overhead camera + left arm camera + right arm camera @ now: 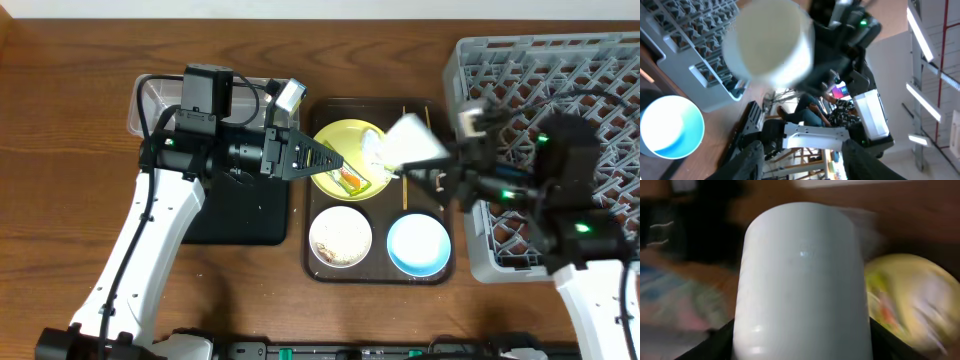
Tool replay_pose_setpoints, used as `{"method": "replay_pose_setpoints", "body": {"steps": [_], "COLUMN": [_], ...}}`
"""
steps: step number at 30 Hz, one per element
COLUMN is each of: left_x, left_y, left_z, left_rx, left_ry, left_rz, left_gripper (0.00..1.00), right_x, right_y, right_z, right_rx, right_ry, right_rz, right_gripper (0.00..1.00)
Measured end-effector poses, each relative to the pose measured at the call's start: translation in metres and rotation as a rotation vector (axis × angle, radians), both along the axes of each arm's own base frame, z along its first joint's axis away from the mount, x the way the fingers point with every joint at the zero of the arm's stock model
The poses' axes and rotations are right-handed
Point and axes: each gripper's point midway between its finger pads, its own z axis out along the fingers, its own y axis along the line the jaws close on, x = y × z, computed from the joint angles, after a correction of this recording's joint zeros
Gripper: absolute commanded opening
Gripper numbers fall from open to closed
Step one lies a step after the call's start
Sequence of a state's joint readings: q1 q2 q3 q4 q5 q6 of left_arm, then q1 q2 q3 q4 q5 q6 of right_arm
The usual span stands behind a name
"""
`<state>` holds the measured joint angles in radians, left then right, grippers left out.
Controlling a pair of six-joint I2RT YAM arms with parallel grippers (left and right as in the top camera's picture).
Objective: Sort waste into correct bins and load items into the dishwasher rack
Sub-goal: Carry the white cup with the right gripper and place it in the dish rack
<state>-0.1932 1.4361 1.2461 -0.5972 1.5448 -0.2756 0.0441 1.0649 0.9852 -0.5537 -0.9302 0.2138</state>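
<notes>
Right gripper [432, 165] clamped on small white cup [800, 280], fingers pressing wall from both sides. Cup in air over right part of brown tray [312, 250], beside yellow plate [328, 132], not yet at dishwasher rack [560, 60]. Left gripper [805, 159] spread, holding nothing, above plate near snack wrapper [350, 181]. I judge step in hand: loading cup into rack. Next move needs carry over rack wall, lowering onto grid floor, then release. Blue bowl [418, 243] sits on tray.

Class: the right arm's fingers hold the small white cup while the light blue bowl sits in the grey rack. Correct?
No. The overhead view shows the light blue bowl on the dark brown tray; the right fingers do hold the small white cup.
</notes>
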Motion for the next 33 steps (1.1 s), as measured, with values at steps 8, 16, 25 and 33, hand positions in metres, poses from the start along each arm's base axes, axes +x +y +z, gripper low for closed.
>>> {"method": "replay_pose_setpoints", "body": {"steps": [8, 16, 25, 33], "left_x": [0.0, 0.0, 0.0, 0.0], "left_y": [0.0, 0.0, 0.0, 0.0], "left_z": [0.0, 0.0, 0.0, 0.0], "left_rx": [-0.001, 0.0, 0.002, 0.002], "left_ry": [0.001, 0.001, 0.0, 0.0], "left_rz": [-0.001, 0.0, 0.002, 0.002], "left_gripper": [0.61, 0.61, 0.61, 0.62], "right_x": [-0.037, -0.07, -0.07, -0.072], "right_y": [-0.133, -0.197, -0.185, -0.182], "right_z": [-0.07, -0.104, -0.149, -0.161], "right_rx": [-0.304, -0.563, -0.574, -0.598], "right_ry": [0.514, 0.731, 0.984, 1.041], "right_rz": [-0.662, -0.908, -0.762, -0.73], "right_gripper": [0.6, 0.64, 0.66, 0.99]}}
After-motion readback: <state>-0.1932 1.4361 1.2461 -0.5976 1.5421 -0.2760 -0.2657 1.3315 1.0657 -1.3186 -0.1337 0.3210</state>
